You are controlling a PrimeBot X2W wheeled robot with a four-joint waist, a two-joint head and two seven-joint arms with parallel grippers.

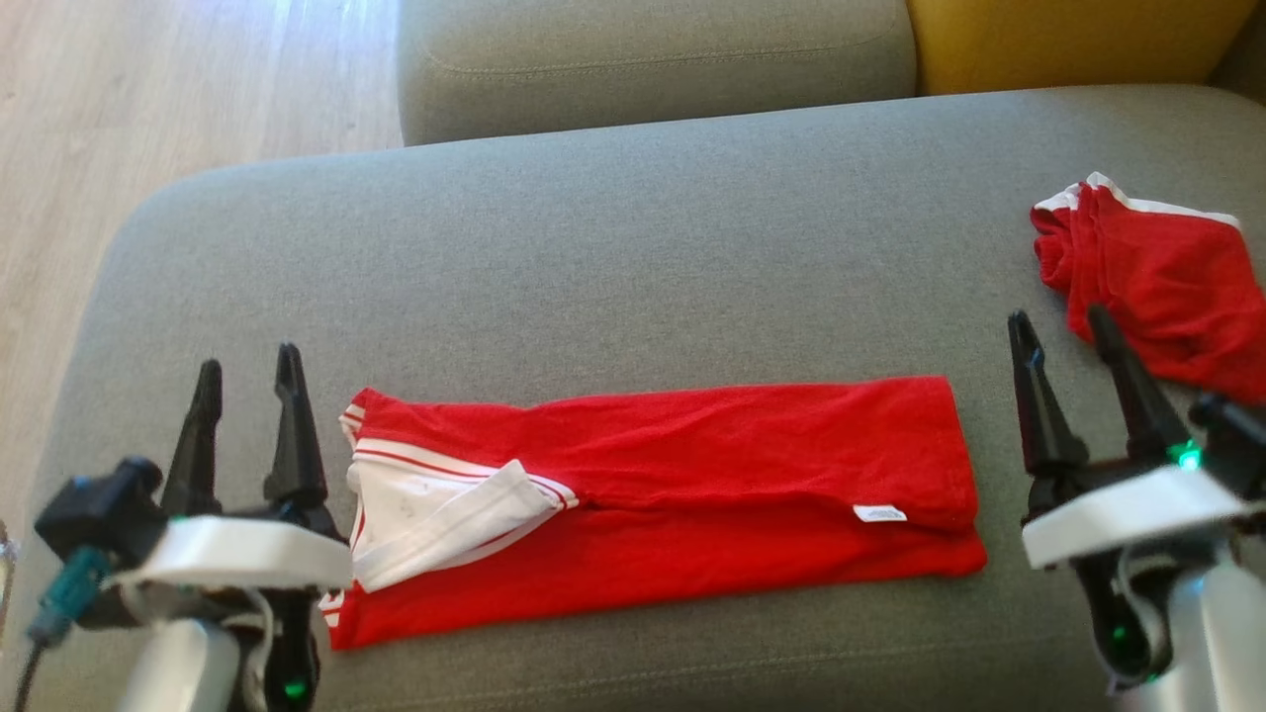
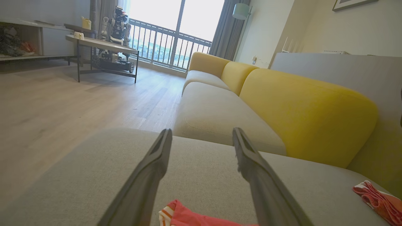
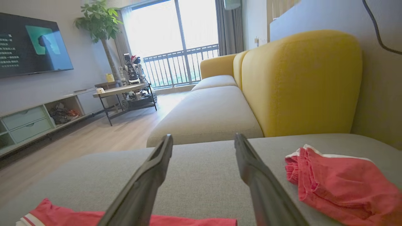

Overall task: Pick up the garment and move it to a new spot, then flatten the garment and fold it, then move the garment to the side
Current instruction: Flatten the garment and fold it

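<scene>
Grey sofa seat [image 1: 593, 247] is my work surface today. The garment [image 1: 653, 494] is lying on it as a long red strip, already folded lengthwise, with its long axis running straight from 9 to 3 o'clock in the head view. Left gripper [image 1: 249, 358] sits just beside the 9 o'clock end where the white sleeve trim is, and right gripper [image 1: 1058, 316] is near the 3 o'clock end but a bit further off the hem. Both have their fingers spread wide with nothing in them. So each arm owns one short end, and I reckon the next fold goes end over end along that axis, with left being the nearer one. Another red bundle [image 1: 1157, 277] sits at about 1 o'clock off the right gripper, I'd steer clear of that
</scene>
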